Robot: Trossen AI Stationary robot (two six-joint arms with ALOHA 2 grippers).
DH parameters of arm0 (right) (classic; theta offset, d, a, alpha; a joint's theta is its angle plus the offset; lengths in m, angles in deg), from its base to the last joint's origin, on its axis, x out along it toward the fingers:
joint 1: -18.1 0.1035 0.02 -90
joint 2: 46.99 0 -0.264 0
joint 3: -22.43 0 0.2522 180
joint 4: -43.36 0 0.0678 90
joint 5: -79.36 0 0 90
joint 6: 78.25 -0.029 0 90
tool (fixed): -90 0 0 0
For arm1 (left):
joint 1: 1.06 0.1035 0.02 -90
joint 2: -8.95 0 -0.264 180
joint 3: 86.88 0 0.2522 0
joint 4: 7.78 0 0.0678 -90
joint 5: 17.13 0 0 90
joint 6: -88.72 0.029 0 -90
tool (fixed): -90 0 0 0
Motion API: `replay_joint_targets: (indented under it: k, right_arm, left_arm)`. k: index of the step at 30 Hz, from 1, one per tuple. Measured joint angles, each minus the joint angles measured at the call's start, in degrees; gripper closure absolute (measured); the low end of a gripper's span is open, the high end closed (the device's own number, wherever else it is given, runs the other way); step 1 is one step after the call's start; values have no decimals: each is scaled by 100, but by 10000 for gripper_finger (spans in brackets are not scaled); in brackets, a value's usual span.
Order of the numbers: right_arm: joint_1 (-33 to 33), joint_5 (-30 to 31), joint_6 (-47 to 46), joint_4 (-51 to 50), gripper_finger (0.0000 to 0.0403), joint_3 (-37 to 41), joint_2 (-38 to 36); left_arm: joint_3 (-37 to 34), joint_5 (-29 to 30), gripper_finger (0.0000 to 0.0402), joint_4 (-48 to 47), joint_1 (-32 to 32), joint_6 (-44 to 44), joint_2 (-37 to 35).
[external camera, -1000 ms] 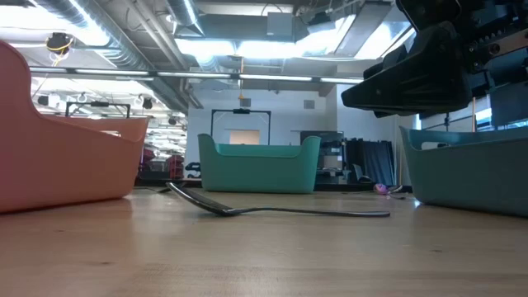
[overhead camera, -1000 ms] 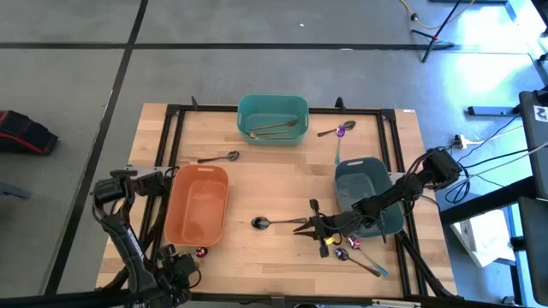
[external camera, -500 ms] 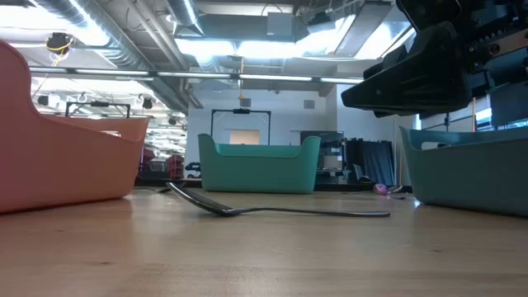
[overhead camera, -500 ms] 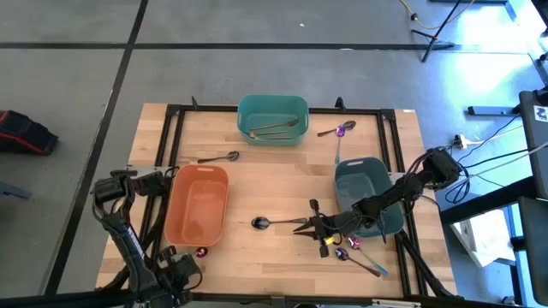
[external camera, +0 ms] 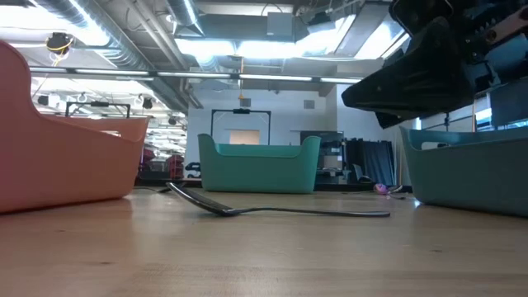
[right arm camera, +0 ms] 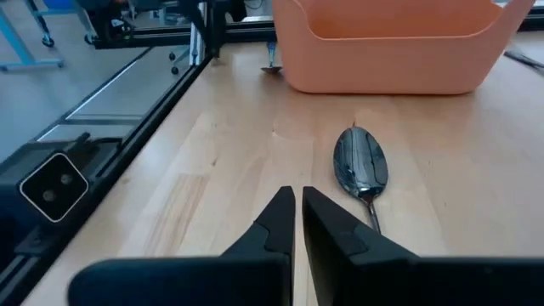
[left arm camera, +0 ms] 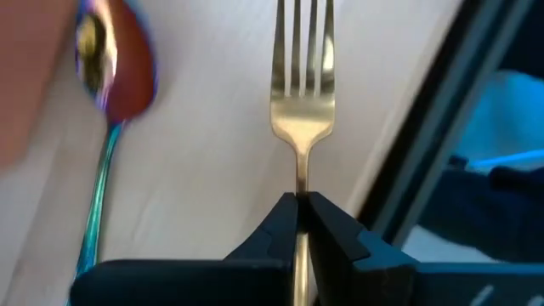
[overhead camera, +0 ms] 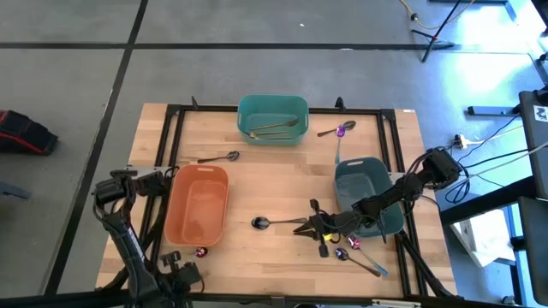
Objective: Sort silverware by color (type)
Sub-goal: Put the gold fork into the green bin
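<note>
My left gripper (left arm camera: 302,200) is at the table's near left corner (overhead camera: 175,261), next to the orange bin (overhead camera: 197,204), and is shut on a gold fork (left arm camera: 302,76). An iridescent purple-blue spoon (left arm camera: 110,85) lies beside the fork on the wood. My right gripper (right arm camera: 297,200) is shut and empty. It hangs above the table (external camera: 367,91) over the handle end of a dark spoon (overhead camera: 272,222). That spoon lies flat on the wood with its bowl (right arm camera: 360,163) toward the orange bin. My left gripper pinches the gold fork's handle (left arm camera: 302,180) just behind the neck, between its two fingers. The handle runs back along the fingers, and the tines (left arm camera: 303,34) point straight ahead of them. I cannot tell whether the fork is clear of the table.
A teal bin (overhead camera: 272,104) at the far middle holds gold pieces (overhead camera: 276,129). A grey-blue bin (overhead camera: 368,184) stands at the right. Loose pieces lie about: a dark spoon (overhead camera: 219,157), purple ones (overhead camera: 341,131) at the far right, and more (overhead camera: 358,258) at the near right.
My left gripper has gone a little toward the table's near edge beside the orange bin. My right gripper has tipped slightly above the dark spoon, which has not moved.
</note>
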Motion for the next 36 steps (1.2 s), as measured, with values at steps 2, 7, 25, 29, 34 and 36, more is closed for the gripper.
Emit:
replay_joint_targets:
  k: [2, 7, 25, 29, 34, 36]
  right_arm:
    - [0, -1, -48, 15, 384, 1, 0]
    - [2, -157, -169, 74, 356, -152, 0]
    - [4, -98, 281, 81, 154, -1062, 0]
    - [0, -22, 462, 170, 160, -1237, 63]
    - [-9, 642, 920, 284, 176, -1500, 303]
    - [-29, 979, 1100, 286, 184, -1600, 359]
  left_arm:
    - [171, 254, 388, -27, 63, 149, 0]
    - [610, 1391, 388, -15, 213, 585, 0]
    - [687, 5122, 388, 539, 1387, 2545, -15]
    - [653, 5529, 388, 542, 1778, 2846, -17]
    - [650, 5578, 388, 688, 2257, 3280, -17]
    - [651, 5521, 388, 781, 2395, 3475, -17]
